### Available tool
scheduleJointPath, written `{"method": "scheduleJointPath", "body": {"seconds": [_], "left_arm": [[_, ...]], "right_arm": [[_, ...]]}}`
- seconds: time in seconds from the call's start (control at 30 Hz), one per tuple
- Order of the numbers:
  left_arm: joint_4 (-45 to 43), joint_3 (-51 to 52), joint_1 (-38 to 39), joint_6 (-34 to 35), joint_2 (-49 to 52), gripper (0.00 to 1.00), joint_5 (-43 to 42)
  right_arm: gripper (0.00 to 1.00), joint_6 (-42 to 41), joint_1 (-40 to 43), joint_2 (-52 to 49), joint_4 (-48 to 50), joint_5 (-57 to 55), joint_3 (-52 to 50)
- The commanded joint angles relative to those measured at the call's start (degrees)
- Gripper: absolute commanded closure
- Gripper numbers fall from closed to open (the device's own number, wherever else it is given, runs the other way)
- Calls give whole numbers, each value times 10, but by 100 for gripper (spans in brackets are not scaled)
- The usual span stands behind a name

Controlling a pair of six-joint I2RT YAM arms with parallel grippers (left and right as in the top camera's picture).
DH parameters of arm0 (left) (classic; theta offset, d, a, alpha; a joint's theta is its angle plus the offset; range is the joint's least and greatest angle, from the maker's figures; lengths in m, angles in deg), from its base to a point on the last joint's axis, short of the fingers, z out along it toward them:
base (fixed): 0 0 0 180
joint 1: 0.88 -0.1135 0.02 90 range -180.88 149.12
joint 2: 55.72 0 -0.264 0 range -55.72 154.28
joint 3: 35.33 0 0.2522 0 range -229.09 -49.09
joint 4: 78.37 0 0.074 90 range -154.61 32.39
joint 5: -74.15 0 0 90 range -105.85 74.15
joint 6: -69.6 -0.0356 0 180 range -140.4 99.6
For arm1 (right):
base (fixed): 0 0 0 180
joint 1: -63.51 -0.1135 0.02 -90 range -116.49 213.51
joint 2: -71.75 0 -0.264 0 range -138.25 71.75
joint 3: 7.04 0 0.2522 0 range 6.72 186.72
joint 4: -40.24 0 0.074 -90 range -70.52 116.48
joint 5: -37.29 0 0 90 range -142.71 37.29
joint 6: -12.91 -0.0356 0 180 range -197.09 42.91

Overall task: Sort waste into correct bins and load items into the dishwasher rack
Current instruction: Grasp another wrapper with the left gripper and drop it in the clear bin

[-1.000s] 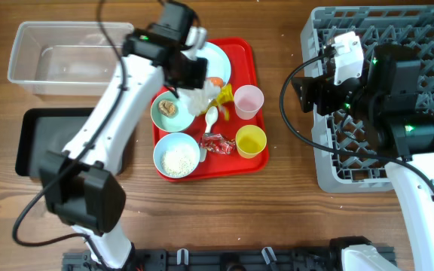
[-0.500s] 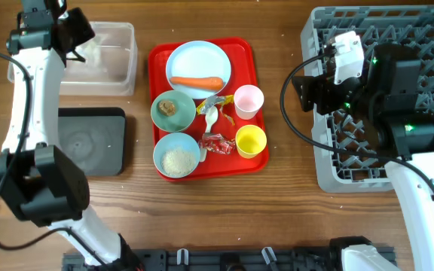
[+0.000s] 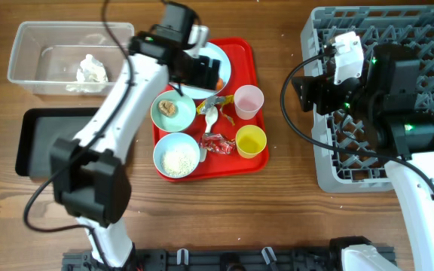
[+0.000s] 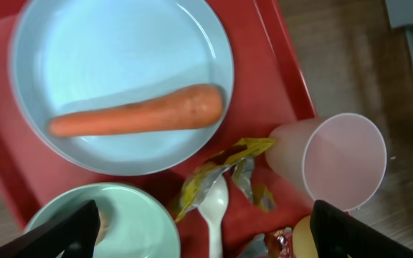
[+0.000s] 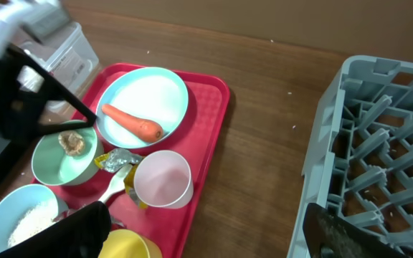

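On the red tray (image 3: 241,51) are a pale blue plate (image 4: 120,50) with a carrot (image 4: 142,118), a green bowl (image 3: 160,119) with a food scrap, a blue bowl (image 3: 157,155) of rice, a pink cup (image 3: 249,102), a yellow cup (image 3: 251,141), a white spoon (image 4: 214,208), a yellow wrapper (image 4: 221,166) and a red wrapper (image 3: 217,143). My left gripper (image 4: 210,236) hovers open and empty above the plate and spoon. My right gripper (image 5: 214,229) hangs open and empty between the tray and the dishwasher rack (image 3: 428,45).
A clear bin (image 3: 29,79) at the back left holds a crumpled white tissue (image 3: 89,70). A black bin (image 3: 40,147) lies in front of it, partly under my left arm. Bare wooden table separates the tray from the rack.
My left gripper carried the white tissue from the tray to the clear bin, opened and left it there. It has swung back over the tray, empty. The right arm has not moved.
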Motion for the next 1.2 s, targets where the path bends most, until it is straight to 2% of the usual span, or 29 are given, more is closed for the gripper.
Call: {"method": "scheduleJointPath", "body": {"seconds": [0.0, 0.07, 0.17, 0.23, 0.3, 0.33, 0.4, 0.43, 0.5, 0.6, 0.7, 0.77, 0.87, 0.97, 1.0, 1.03, 1.07, 1.1, 1.17], "left_arm": [[-19, 9, 20, -18, 59, 8, 14], [-23, 9, 20, -18, 89, 12, 14], [-23, 9, 21, -73, 135, 23, -25], [-25, 9, 22, -78, 152, 31, -30], [-25, 9, 22, -78, 157, 45, -30], [-26, 9, 22, -77, 157, 59, -30], [-27, 9, 22, -76, 157, 74, -30], [-27, 9, 23, -75, 157, 85, -31], [-26, 7, 23, -65, 154, 95, -39], [-10, -3, 22, -56, 121, 96, -79], [23, -46, 5, -40, 56, 96, -76], [8, -63, -49, -4, -3, 96, 9], [-29, -61, -157, 15, -12, 96, 168], [-62, -61, -258, 15, 27, 96, 168], [-87, -61, -292, 15, 48, 94, 134], [-104, -61, -313, 15, 63, 82, 100], [-109, -61, -327, 15, 75, 31, 70], [-110, -61, -331, 15, 78, 0, 56], [-106, -61, -325, 15, 64, 0, 42]], "right_arm": [[11, -5, 1, -5, -8, -3, 10], [12, -5, 1, -5, -14, -4, 10], [12, -5, 1, -5, -14, -3, 10], [12, -4, 1, -5, -16, -3, 10], [12, -4, 1, -5, -17, -4, 10], [12, -4, 1, -5, -17, -4, 10], [12, -5, 1, -5, -17, -3, 10], [12, -4, 1, -5, -17, -4, 10], [12, -4, 1, -5, -17, -3, 10], [12, -4, 1, -5, -17, -4, 10], [13, -5, 1, -5, -16, -3, 10], [13, -5, 1, -6, -10, -3, 10], [13, -5, 1, -6, -8, -3, 10], [13, -5, 1, -6, -8, -3, 10], [13, -5, 1, -6, -8, -3, 10], [13, -5, 1, -6, -8, -3, 10], [13, -5, 1, -6, -8, -3, 10], [13, -5, 1, -6, -8, -3, 10], [13, -5, 1, -6, -8, -3, 10]]}}
